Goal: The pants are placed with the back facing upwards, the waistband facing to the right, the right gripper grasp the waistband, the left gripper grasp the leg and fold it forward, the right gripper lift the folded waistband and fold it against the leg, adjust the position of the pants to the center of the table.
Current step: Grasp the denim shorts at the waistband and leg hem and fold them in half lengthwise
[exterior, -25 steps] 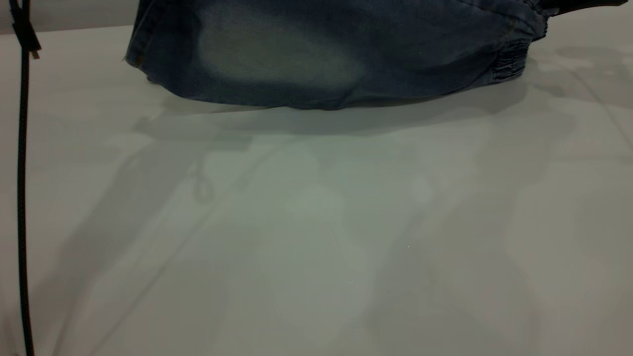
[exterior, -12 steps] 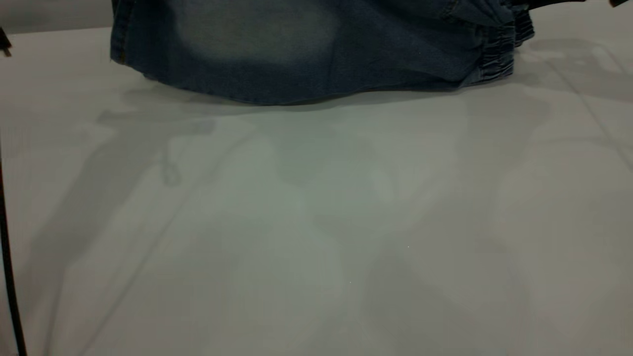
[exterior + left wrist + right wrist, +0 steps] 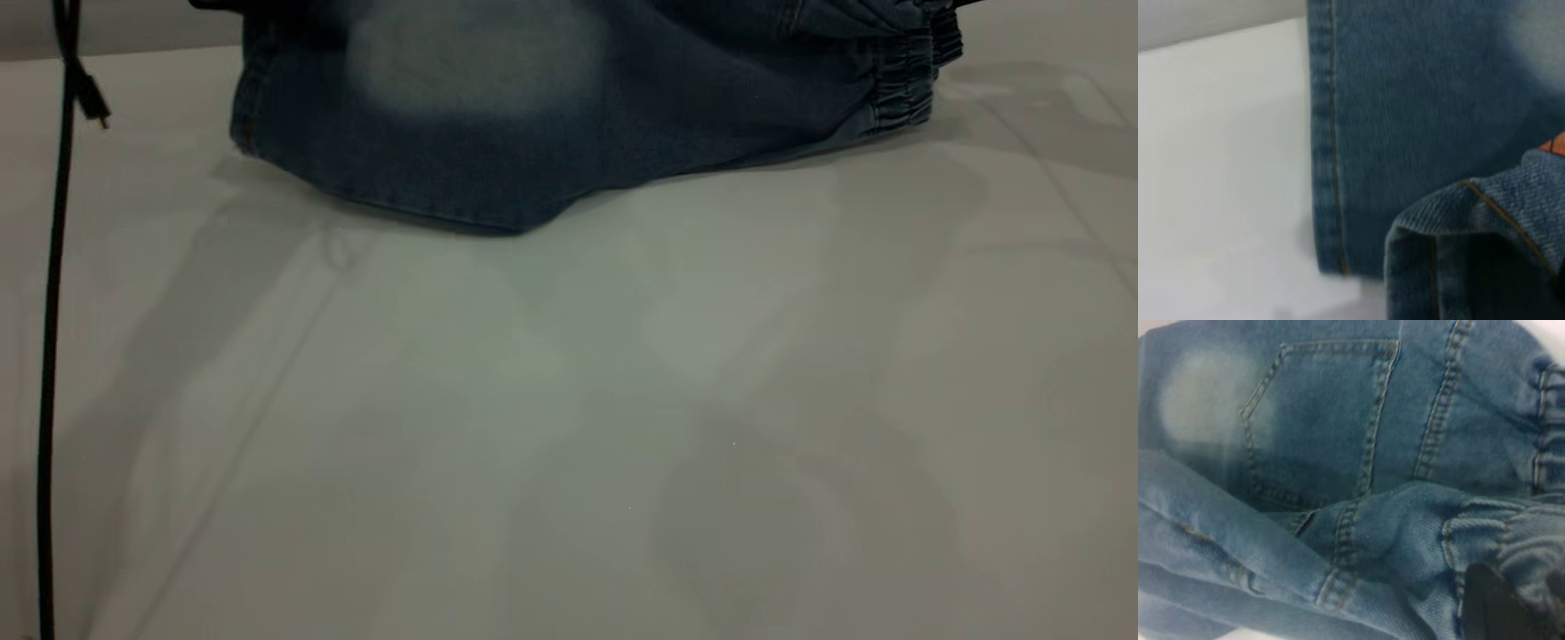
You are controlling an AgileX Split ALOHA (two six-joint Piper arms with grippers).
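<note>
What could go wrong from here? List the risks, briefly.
1. The right gripper seems to pinch only bunched elastic at the waistband, so the denim may slip out mid-fold.
2. The pants sag unevenly toward the table, so the fold may land crooked.
3. The black cable hangs near the hem and could snag.

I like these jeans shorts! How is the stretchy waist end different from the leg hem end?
The waistband is bunched into elastic gathers; the leg hem lies flat with one straight stitched seam. The waistband sits at the exterior view's right, the hem at its left. A patch pocket lies near the waistband, none by the hem. Both are blue denim.
</note>
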